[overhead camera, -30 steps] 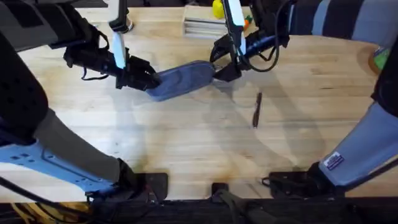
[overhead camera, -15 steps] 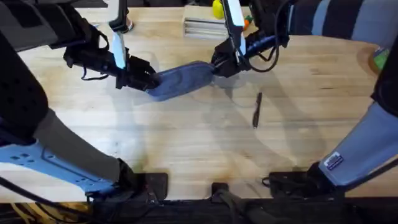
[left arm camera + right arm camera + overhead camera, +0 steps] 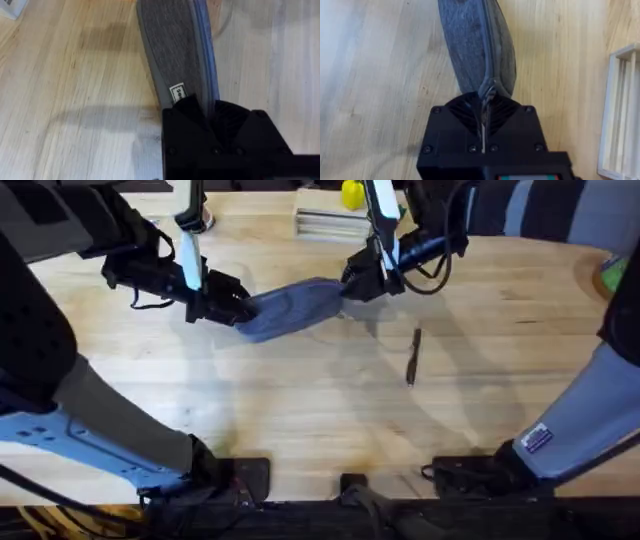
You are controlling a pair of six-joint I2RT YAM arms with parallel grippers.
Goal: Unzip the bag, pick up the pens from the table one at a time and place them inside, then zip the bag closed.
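The grey-blue bag is held slanted above the table, stretched between both arms. My left gripper is shut on its left end; the left wrist view shows the bag with a small white label running into the black fingers. My right gripper is shut at the bag's right end, where the zipper seam of the bag runs into the closed fingers. The zipper looks closed along the visible length. One dark pen lies on the wood to the right of the bag, apart from both grippers.
A white slatted rack and a yellow object stand at the back, just behind the right gripper. The rack's edge shows close beside the right wrist. A green item sits at the far right edge.
The right gripper has closed on the bag's right end. The left gripper and the pen have not moved.
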